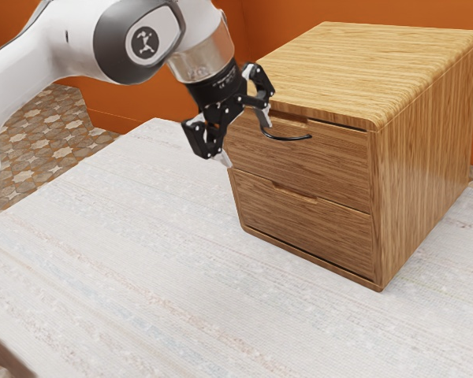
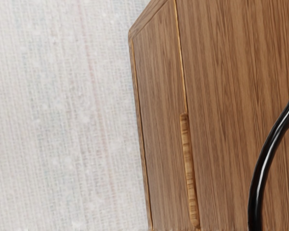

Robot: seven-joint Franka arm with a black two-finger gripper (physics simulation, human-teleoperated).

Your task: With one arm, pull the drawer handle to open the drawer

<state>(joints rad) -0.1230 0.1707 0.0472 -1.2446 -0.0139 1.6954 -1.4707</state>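
**Inspector:** Condition of the cabinet?

**Operator:** The wooden cabinet [image 1: 410,118] stood on the pale woven surface [image 1: 142,276], toward the exterior view's right. Its top drawer [image 1: 323,169] showed no evident opening.

**Inspector:** Handle and gripper?

**Operator:** The black bow handle [image 1: 288,137] sat on that drawer's front. The gripper [image 1: 243,135] hung at the handle's end nearer the arm, fingers spread wide and gripping nothing. One fingertip was just beside the bar; contact could not be determined.

**Inspector:** Recommendation?

**Operator:** In my judgement, the fingers should straddle the bar nearer its middle, close fully, then draw straight out, square to the front. A slanted pull risked slipping or binding.
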